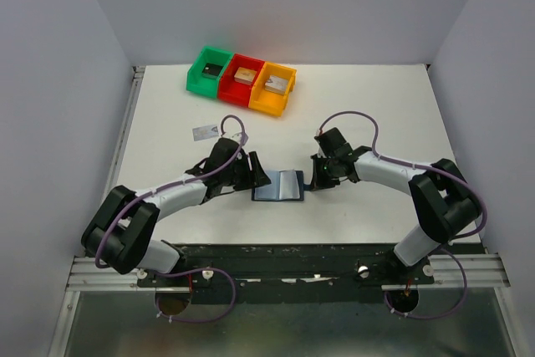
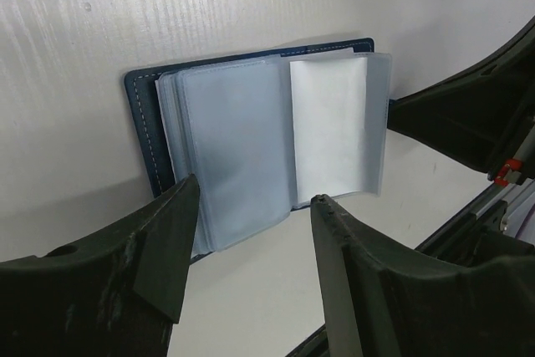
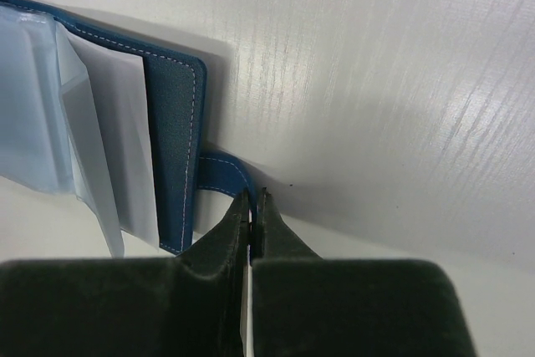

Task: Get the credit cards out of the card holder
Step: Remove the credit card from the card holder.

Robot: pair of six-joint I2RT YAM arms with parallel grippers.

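Note:
The dark blue card holder (image 1: 280,186) lies open on the white table between my two grippers, its clear sleeves (image 2: 238,156) fanned upward. One sleeve holds a pale rectangle (image 2: 326,127); I cannot tell whether it is a card. One silver-grey credit card (image 1: 205,132) lies loose on the table, behind my left arm. My left gripper (image 2: 255,206) is open at the holder's left edge, nothing between its fingers. At the holder's right edge my right gripper (image 3: 253,198) is shut on the blue strap tab (image 3: 219,175).
Green (image 1: 199,63), red (image 1: 227,89) and orange (image 1: 267,106) bins stand in a row at the back of the table, each with a small item inside. White walls close in the table on the left, back and right.

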